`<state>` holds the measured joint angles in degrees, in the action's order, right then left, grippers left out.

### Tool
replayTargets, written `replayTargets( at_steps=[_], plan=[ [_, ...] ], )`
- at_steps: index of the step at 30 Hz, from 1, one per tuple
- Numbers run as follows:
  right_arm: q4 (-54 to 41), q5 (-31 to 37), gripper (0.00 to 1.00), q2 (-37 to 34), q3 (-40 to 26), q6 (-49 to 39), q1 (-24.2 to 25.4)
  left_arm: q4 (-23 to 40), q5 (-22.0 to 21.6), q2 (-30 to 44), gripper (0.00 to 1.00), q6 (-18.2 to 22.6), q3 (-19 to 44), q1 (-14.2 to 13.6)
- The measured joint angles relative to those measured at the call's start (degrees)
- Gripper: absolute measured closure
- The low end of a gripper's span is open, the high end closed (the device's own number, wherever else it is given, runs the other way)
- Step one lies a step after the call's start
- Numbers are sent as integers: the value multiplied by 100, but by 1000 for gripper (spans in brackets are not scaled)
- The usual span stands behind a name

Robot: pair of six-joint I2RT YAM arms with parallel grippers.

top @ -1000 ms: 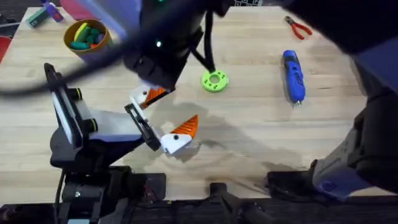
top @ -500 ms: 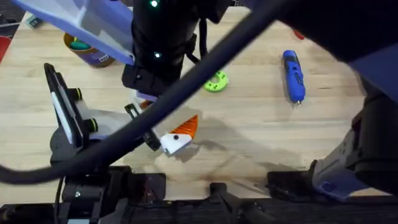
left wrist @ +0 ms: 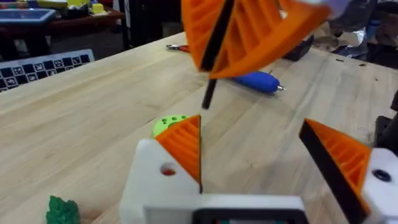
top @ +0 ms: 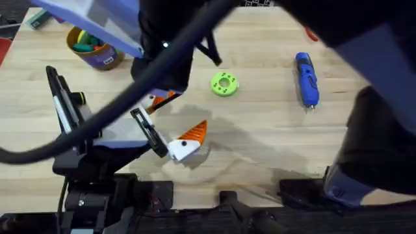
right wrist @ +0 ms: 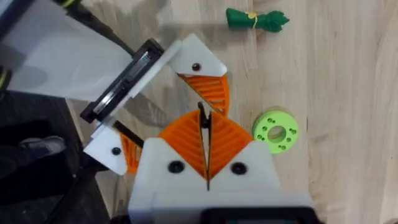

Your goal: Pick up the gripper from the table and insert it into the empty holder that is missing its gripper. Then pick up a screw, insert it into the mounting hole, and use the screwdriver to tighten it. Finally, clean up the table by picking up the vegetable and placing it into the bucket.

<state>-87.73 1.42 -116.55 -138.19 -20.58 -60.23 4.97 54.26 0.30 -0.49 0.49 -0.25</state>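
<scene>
Right gripper point(right wrist: 204, 124): pads pressed together on a thin black sliver point(right wrist: 201, 114), likely the screw, though too small to be sure. It hung just beside the holder point(right wrist: 194, 57), whose orange wedge point(right wrist: 210, 93) looked seated, mounting hole bare. Left gripper point(left wrist: 252, 127): fingers spread wide, holding nothing. Sliver judged light, stiff, slick and easily dropped; best pinched mid-shank, tip free. Screwdriver point(top: 307, 78) lay well apart on the table; vegetable point(right wrist: 255, 20) near the holder.
</scene>
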Motion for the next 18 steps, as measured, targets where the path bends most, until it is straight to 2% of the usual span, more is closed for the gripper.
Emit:
replayTargets(
  at_steps=[5, 18],
  plan=[
    [-62, 3, 995, -354, -326, -112, -2, 0, 0, 0, 14, 0, 0, 0],
    [1, 3, 995, -470, -348, -180, -50, 0, 0, 0, 15, 0, 0, 0]
  ],
)
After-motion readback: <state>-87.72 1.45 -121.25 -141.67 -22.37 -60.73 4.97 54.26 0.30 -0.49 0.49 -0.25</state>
